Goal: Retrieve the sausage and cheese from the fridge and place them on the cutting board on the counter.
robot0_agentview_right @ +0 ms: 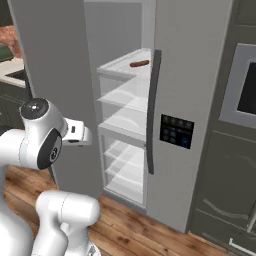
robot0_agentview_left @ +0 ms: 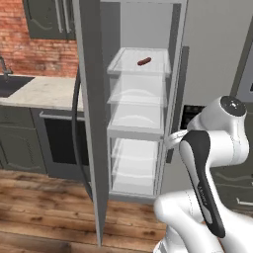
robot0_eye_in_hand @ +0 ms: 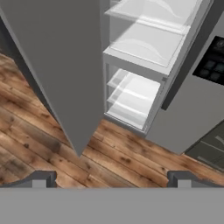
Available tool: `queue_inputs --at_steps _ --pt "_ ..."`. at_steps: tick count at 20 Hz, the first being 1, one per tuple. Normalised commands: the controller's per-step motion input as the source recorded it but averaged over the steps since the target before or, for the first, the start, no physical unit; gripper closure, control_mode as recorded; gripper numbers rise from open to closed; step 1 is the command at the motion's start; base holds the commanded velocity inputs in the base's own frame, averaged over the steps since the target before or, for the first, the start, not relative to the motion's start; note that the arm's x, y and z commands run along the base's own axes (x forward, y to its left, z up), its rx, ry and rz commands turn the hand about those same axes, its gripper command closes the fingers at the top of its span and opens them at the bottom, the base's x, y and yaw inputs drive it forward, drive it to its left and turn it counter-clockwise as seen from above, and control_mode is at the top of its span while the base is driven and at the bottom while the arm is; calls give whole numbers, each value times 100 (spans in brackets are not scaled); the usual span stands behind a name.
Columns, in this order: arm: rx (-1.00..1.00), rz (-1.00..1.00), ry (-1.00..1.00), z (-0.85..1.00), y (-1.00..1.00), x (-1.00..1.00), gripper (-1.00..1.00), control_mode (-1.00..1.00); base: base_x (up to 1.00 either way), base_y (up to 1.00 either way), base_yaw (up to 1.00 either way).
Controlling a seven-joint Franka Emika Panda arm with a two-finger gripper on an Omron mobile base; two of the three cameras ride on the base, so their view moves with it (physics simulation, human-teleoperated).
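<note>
Fridge [robot0_agentview_left: 94,123] w/ left door swung fully out toward us, edge-on in the left base view; right door shut, its long dark handle and a dark control panel [robot0_agentview_right: 176,131] on the front. We read the open door as access for the reach: the compartment's pale translucent shelves are exposed top to bottom.

Sausage [robot0_agentview_left: 144,62] lies flat on the top shelf [robot0_agentview_left: 121,66], near its middle, apart from the walls; a low, rounded item resting on a flat tray, so we judge it could roll if nudged. Cheese: we cannot pick it out on any exposed shelf.

Arm is folded in front of the base, hand well below the sausage's shelf. In the hand view the gripper [robot0_eye_in_hand: 111,179] looks down at the wood floor [robot0_eye_in_hand: 52,148] and the lower shelves; fingertips [robot0_eye_in_hand: 41,178] stand far apart, jaws fully spread, nothing between them, touching nothing. We judge the retrieval as barely begun: the hand must rise to the top shelf before any grasp.
</note>
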Motion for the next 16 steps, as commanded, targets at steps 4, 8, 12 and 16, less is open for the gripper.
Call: queue_inputs --at_steps 4,8,12,16 --pt "0 0 0 0 0 0 -100 100 33 51 -12" --pt "0 0 0 0 0 0 -100 100 52 36 -30" --pt "0 0 0 0 0 0 -100 100 41 23 -17" --pt "0 0 0 0 0 0 -100 100 9 -26 -2"
